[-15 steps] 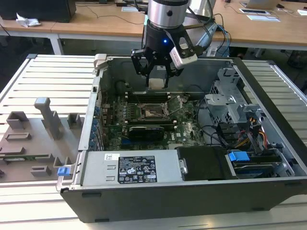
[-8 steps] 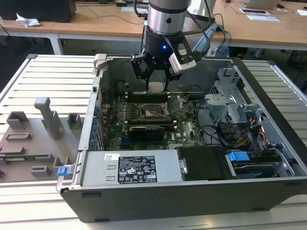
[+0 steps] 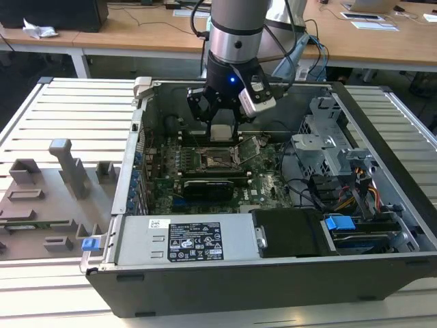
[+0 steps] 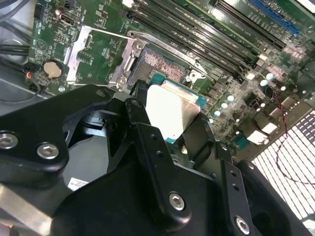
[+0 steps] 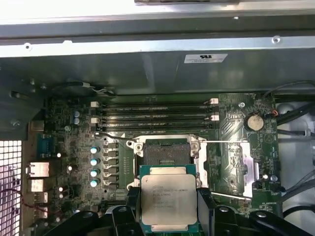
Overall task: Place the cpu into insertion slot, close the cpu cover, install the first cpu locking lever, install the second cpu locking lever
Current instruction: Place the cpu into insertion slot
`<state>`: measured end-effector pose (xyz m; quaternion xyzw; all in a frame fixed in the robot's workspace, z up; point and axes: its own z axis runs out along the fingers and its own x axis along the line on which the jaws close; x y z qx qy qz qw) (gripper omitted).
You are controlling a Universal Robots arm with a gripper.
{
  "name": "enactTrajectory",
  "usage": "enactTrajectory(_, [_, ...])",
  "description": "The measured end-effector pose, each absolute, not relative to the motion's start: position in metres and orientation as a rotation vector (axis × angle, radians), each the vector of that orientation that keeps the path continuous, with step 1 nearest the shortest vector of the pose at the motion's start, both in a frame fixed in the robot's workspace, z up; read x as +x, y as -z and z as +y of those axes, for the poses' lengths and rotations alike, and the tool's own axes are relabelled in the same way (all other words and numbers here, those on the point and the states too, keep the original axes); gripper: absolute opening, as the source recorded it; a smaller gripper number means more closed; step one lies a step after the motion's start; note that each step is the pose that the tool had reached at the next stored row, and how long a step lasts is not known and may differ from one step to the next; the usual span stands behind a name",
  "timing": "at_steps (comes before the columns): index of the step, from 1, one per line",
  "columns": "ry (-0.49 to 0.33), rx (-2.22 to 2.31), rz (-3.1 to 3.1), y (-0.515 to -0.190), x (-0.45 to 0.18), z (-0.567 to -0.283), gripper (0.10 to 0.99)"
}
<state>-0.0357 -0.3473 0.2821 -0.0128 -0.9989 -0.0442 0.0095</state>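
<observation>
First wrist view: my tool (image 5: 169, 207) clamps the cpu (image 5: 169, 196) near the empty insertion slot (image 5: 166, 152); nothing seated or closed yet

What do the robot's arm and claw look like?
The arm is a silver-grey cylinder with a black wrist section carrying a small blue light. Black cables run beside it, and a white box sits at the wrist. The claw is matte black, built of jointed links with silver screws.

Pale silver cpu (image 5: 169, 196) with green edge; dark insertion slot (image 5: 165, 152), silvery rim; green motherboard (image 5: 74, 142); black pincer (image 5: 169, 210)
</observation>
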Motion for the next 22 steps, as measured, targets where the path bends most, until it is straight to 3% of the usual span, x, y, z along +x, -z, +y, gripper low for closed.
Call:
enactTrajectory(11, [0.071, -0.038, -3.122, -0.261, -0.031, -0.33, 0.541])
enactTrajectory(22, [0.069, -0.102, -3.121, -0.256, -0.022, -0.325, 0.541])
